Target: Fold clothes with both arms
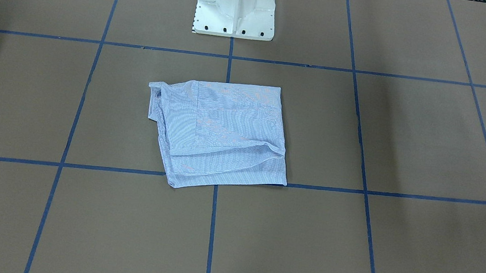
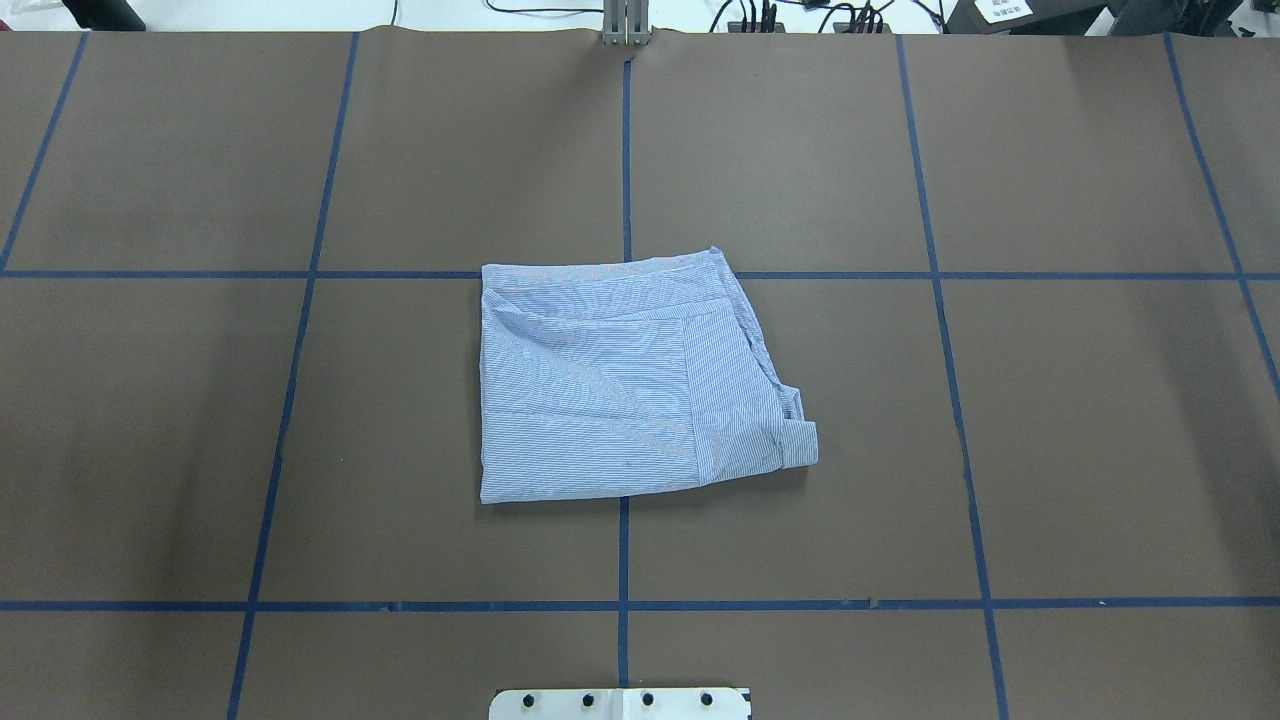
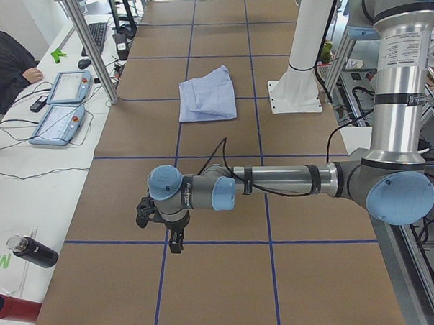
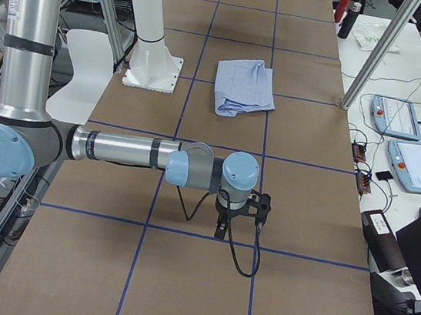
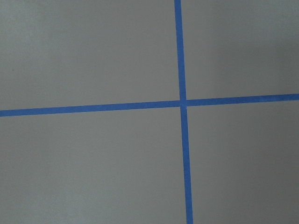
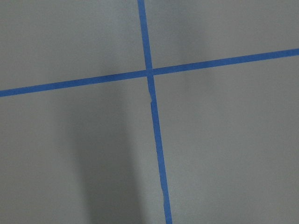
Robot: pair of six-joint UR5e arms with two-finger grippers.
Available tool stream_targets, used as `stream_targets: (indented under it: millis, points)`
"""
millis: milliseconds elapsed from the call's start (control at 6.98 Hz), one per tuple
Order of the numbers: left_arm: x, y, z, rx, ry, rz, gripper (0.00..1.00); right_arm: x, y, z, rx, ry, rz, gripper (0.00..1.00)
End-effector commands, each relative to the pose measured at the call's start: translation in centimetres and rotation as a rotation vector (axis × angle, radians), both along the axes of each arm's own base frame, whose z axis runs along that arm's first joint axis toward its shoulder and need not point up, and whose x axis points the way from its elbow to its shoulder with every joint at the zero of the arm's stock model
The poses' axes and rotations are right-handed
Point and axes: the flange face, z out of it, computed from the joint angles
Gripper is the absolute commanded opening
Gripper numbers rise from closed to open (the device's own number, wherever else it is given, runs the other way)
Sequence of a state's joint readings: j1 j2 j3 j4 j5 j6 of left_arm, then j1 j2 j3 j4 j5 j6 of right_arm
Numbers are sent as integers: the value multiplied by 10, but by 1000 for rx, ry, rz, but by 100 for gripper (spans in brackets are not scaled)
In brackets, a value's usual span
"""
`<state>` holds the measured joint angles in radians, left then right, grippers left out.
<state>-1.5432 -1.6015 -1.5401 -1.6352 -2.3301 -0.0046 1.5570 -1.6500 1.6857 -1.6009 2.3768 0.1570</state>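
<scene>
Even overhead light covers the worktop [image 2: 1100, 450], with soft, broad shadows. The shirt [image 1: 220, 133] shows moiré shimmer in the front-facing view. Wrist views are slightly soft; a dim shadow crosses the right one.

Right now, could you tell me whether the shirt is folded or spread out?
Folded: the shirt lies as a compact, roughly square bundle with overlapping layers showing and no sleeve stretched out.

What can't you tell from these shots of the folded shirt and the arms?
Left gripper: exterior left only, too small; open, but exact gap unclear.
Right gripper: exterior right only, also open, exact gap unclear.
Shirt: inner layers hidden under its own folds, all views.
</scene>
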Motion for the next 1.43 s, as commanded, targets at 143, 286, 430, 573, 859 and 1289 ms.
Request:
stream_targets:
  millis: [143,286,430,573,859,1289]
  points:
    - [0,0,0,0,0,0,99,0,0,2,-4,-1,0,100]
    - [0,-1,-1,4,0,1,99,0,0,2,-3,-2,-1,100]
    - [0,-1,-1,6,-1,1,99,0,0,1,-4,-7,0,100]
    - [0,-1,-1,6,-1,1,99,-1,0,0,-1,-9,0,100]
    - [0,-2,-2,7,-1,1,99,-1,-2,-2,1,-10,1,100]
    - [0,-2,-2,7,-1,1,99,0,-3,-5,5,-16,3,100]
